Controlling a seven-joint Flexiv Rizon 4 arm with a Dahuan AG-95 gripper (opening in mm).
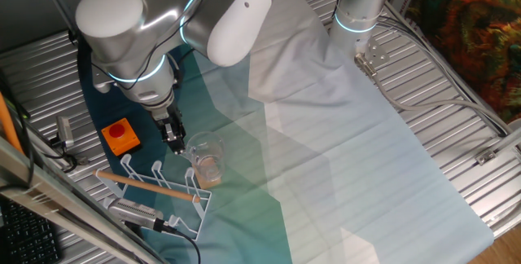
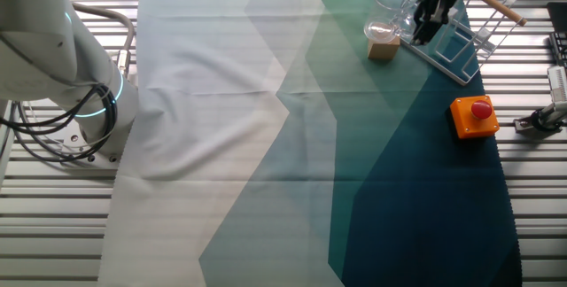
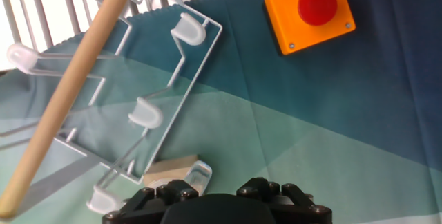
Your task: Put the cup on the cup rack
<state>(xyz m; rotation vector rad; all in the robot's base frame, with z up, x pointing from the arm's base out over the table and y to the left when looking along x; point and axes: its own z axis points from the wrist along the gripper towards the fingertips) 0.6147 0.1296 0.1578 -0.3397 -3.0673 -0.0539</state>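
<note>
The cup (image 1: 203, 151) is a small clear one with a side handle, and it stands upright on top of a tan wooden block (image 1: 210, 171) and just beside the near edge of the cup rack (image 1: 155, 187), not yet on it. The gripper (image 1: 173, 139) hangs at the cup's rim on the side toward the orange box with the red button (image 1: 121, 136); its fingertips look close together, but whether they pinch the cup's wall or handle cannot be told from either fixed view, and the hand view shows the gripper's dark base and the rack's capped prongs below. Judging by its look, the cup is light, stiff and smooth, probably thin plastic or glass, so it may slip in a hard pinch or skate on the block if nudged. The rim wall or the handle seems the best hold, one finger inside and one outside, so that the open mouth can later be turned down over a prong beside the wooden rod (image 1: 151, 187)
</note>
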